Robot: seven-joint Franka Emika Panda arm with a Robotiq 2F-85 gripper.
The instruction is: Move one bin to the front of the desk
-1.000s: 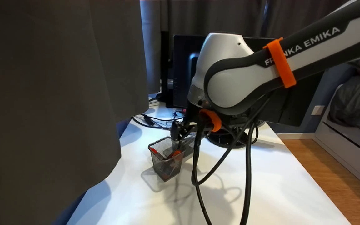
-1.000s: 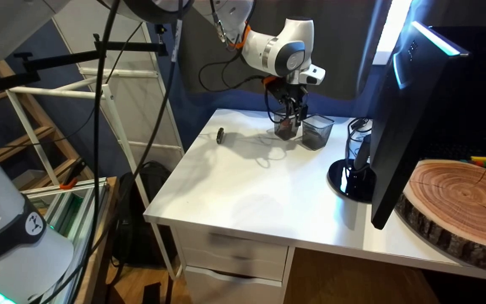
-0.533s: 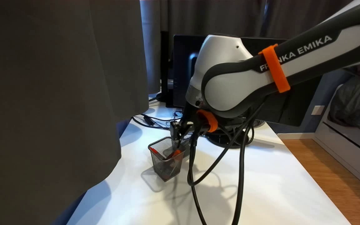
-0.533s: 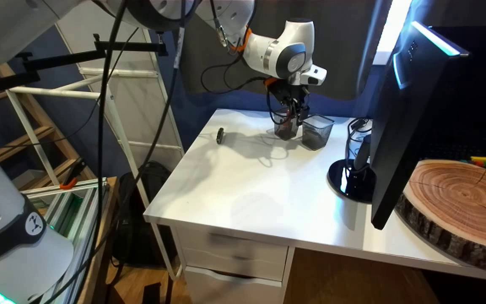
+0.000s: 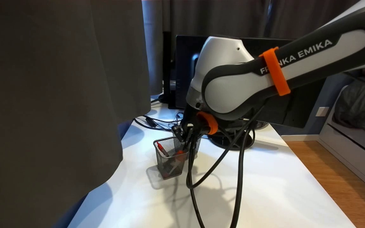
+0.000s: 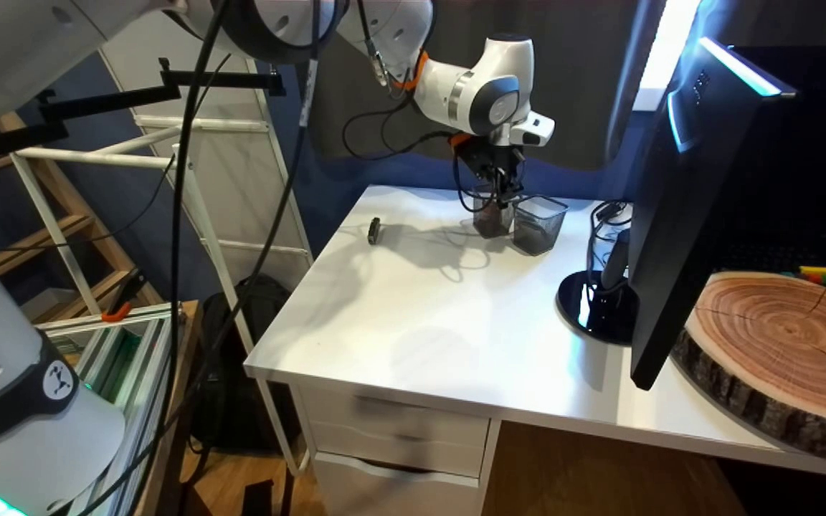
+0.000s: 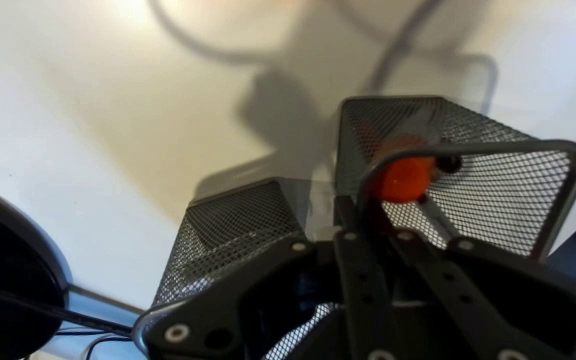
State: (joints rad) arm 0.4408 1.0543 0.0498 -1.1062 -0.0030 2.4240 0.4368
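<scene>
The bin point(image 5: 169, 167), a dark wire-mesh square cup, stands at the far end of the white desk point(image 6: 399, 322). A round orange item point(image 7: 403, 180) and a red pen point(image 5: 161, 147) show inside it. In the wrist view my gripper point(image 7: 365, 212) is shut on the bin's rim, one finger outside the wall and the other inside. That inner fingertip is hidden behind the rim. Both exterior views have the gripper point(image 6: 505, 197) coming down from above at the bin's side. The bin looks roughly upright; its base rests on the desk.
A plain grey mesh cup point(image 6: 538, 231) stands right beside the bin, close to my outer finger. Beyond it are cables point(image 6: 608, 211) and a monitor point(image 6: 714, 186) on a round black base point(image 6: 592, 312). A small black object point(image 6: 373, 231) lies on the desk.
My jaws have closed on the bin's rim. The bin has turned a little and shifted slightly toward the grey cup. The arm has moved down slightly.
</scene>
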